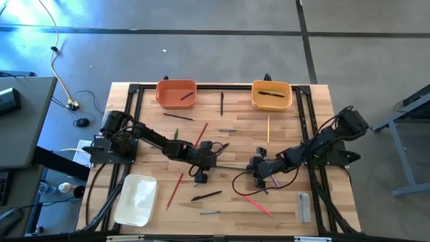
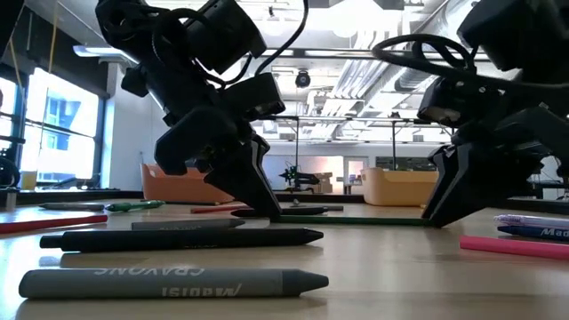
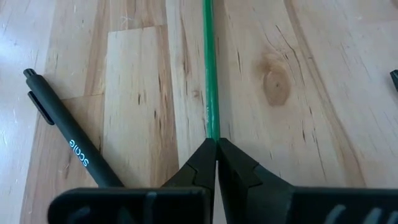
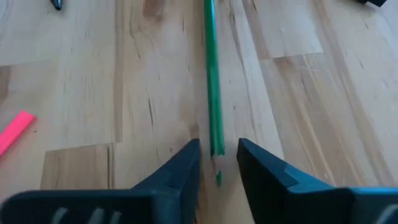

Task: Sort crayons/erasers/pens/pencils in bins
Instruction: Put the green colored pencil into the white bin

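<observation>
At the middle of the counter in the overhead frame, a green pencil lay flat between your two hands, one end at each. Your left hand was pinched shut on its end, fingertips meeting around the green shaft at the lower centre of its wrist frame. Your right hand stood part-way open, its two fingers straddling the other end with a gap on either side, the pencil not yet gripped there. The job, as it looked, was a handover or a two-handed lift, so you needed the right fingers centred on the shaft before they closed; the tip sat slightly nearer one finger, and an uneven squeeze could have rolled the pencil. You also had to avoid pulling with the left hand while the right closed. The orange bin and yellow bin waited at the top of the overhead frame, the white bin at lower left.
</observation>
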